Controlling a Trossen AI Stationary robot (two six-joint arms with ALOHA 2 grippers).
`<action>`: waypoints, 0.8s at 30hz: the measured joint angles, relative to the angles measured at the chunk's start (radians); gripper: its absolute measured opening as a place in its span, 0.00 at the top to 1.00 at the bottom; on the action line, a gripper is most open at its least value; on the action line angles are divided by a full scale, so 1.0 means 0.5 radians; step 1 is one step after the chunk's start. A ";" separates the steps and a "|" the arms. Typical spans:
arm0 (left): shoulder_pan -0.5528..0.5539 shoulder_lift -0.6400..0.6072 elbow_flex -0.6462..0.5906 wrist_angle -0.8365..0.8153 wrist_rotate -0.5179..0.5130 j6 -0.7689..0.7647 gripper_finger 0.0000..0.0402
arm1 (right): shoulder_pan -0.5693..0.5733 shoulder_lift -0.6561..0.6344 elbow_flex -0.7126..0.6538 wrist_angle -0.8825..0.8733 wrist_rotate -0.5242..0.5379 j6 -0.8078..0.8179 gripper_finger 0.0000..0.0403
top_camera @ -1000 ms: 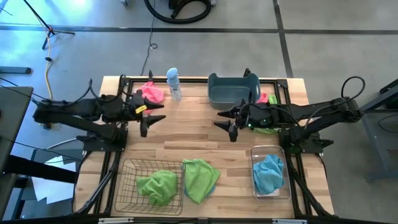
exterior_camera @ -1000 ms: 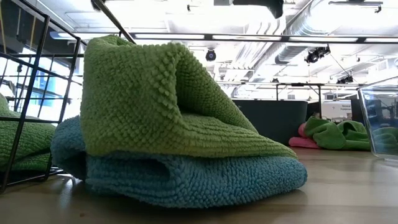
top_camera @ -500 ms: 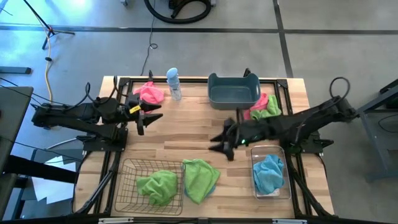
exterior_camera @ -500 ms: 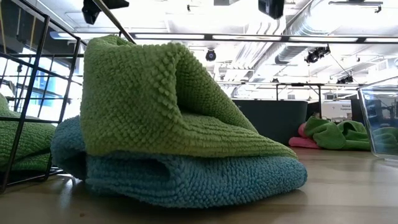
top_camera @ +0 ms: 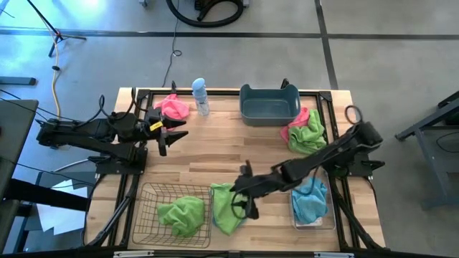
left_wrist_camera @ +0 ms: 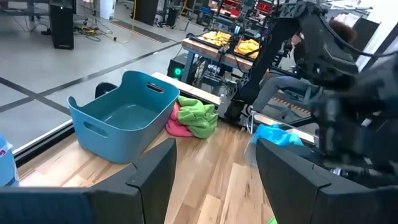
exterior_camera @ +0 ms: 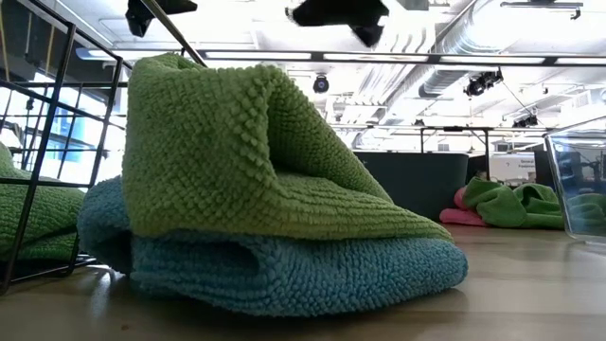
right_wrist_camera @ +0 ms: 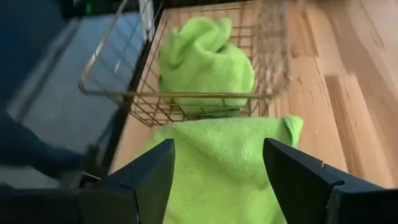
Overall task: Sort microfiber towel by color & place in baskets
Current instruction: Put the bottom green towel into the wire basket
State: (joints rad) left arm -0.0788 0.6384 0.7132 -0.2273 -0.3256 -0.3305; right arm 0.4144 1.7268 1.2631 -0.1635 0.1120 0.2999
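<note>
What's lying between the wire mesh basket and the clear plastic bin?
A green microfiber towel atop a blue one, between wire mesh basket and clear plastic bin, per the high view.

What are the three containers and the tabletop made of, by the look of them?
The wire basket looks like thin metal rod, an open grid you can see through. The blue-grey tub seems to be moulded plastic: smooth, matt, with cut-out handles. The clear bin is probably transparent plastic. The table shows pale wooden planks with visible grain.
</note>
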 joint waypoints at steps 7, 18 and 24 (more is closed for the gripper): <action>0.000 0.000 0.000 -0.001 -0.008 0.000 0.48 | 0.001 0.285 0.275 -0.257 0.001 -0.472 0.40; 0.000 0.001 0.001 -0.025 -0.008 0.001 0.48 | 0.001 0.514 0.357 -0.353 -0.030 -0.775 0.40; 0.000 0.006 0.002 -0.054 -0.008 0.002 0.48 | -0.001 0.610 0.357 -0.323 -0.007 -0.777 0.40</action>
State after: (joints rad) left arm -0.0788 0.6415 0.7139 -0.2544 -0.3296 -0.3298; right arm 0.4140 2.0320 1.4417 -0.3248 0.1085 -0.0888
